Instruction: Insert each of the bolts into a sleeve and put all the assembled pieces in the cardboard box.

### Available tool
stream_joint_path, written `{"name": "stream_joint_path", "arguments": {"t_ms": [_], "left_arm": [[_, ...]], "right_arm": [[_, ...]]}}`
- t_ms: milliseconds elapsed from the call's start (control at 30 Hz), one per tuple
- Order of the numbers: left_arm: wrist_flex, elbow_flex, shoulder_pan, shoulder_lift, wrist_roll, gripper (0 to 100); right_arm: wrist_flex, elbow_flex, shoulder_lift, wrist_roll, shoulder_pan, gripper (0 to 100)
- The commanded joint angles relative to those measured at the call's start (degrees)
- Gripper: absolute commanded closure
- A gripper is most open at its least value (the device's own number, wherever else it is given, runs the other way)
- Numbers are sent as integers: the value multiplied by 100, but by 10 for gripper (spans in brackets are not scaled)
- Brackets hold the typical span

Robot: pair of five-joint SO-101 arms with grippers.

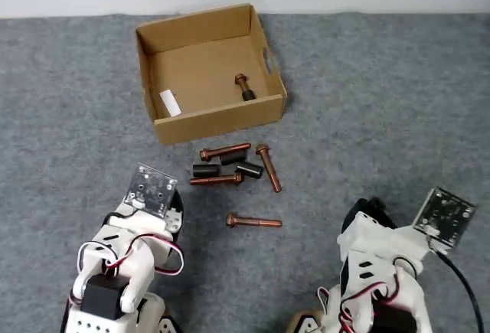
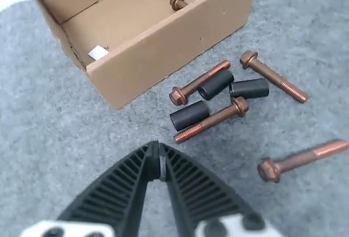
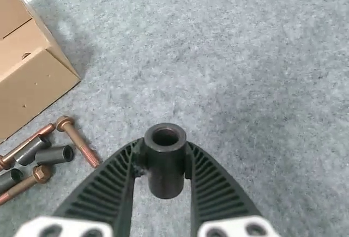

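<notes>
On the grey carpet (image 1: 383, 119), just in front of the cardboard box (image 1: 218, 122), three loose bolts (image 1: 225, 151) and three black sleeves (image 1: 205, 170) are clustered together. A fourth bolt (image 1: 253, 221) lies apart, nearer the arms. Inside the box, an assembled bolt and sleeve (image 1: 243, 86) is seen near a white label (image 1: 170, 102). The left gripper (image 2: 158, 158) is held over the carpet short of the cluster, its jaws pressed together with nothing between them. Another sleeve (image 3: 164, 166) is pinched in the right gripper (image 3: 163, 146), its open end turned toward the wrist camera.
</notes>
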Motion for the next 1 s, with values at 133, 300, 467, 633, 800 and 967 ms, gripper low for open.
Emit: {"name": "stream_joint_path", "arguments": {"t_ms": [133,300,467,633,800,967], "left_arm": [[35,-505,26,123,-387,994],[158,-1560,26,1442,-369,994],[475,-2941,352,3481,70,994],[571,-3908,941,5433,123,994],[571,-4699,1081,7182,-554,992],[870,-5675,1002,8457,-2804,992]], "right_arm": [[-110,-26,-48,70,57,991],[-127,62,-48,79,57,991],[-127,62,-48,79,48,991],[-127,62,-48,79,48,991],[-127,62,-48,79,57,991],[-127,62,-48,79,75,991]]}}
